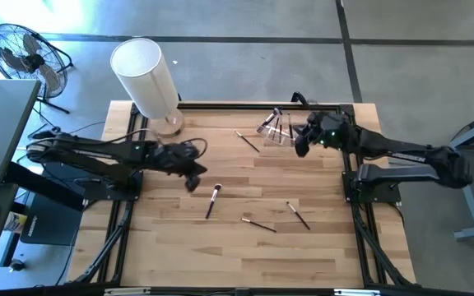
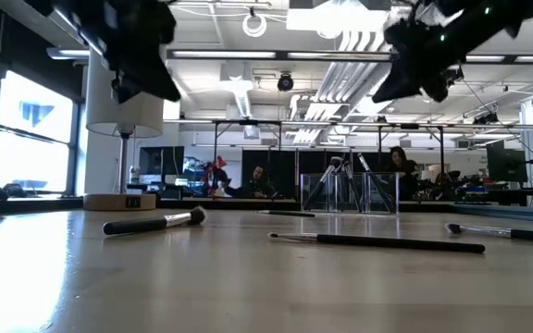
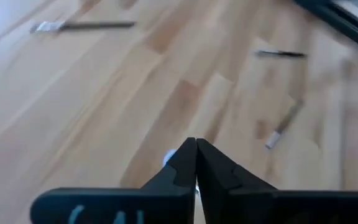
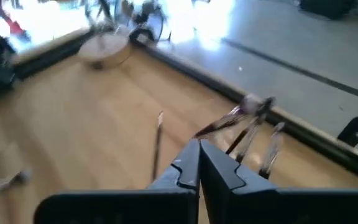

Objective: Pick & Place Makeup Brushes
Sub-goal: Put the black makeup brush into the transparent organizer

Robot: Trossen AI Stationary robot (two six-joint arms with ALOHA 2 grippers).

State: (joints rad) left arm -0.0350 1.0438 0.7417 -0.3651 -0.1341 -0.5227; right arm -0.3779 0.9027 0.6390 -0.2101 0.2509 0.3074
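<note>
Loose makeup brushes: three lying flat near the table's front half, one pale-tipped (image 1: 213, 200), two thin (image 1: 258, 223) (image 1: 298, 215); a fourth (image 1: 247, 141) farther back
Left gripper (image 1: 193, 182): fingers pressed together, empty, raised above the wooden table (image 1: 220, 255) near the pale-tipped brush
Right gripper (image 1: 300, 146): fingers together, empty, beside the clear holder (image 1: 276, 130)
Clear holder: at the far edge, several brushes standing inside
Lamp (image 1: 148, 80): far left corner

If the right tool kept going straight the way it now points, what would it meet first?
Probably the clear holder with makeup brushes standing in it, just ahead of the shut right tool. In the high view it sits beside that holder, though height makes contact uncertain.
</note>
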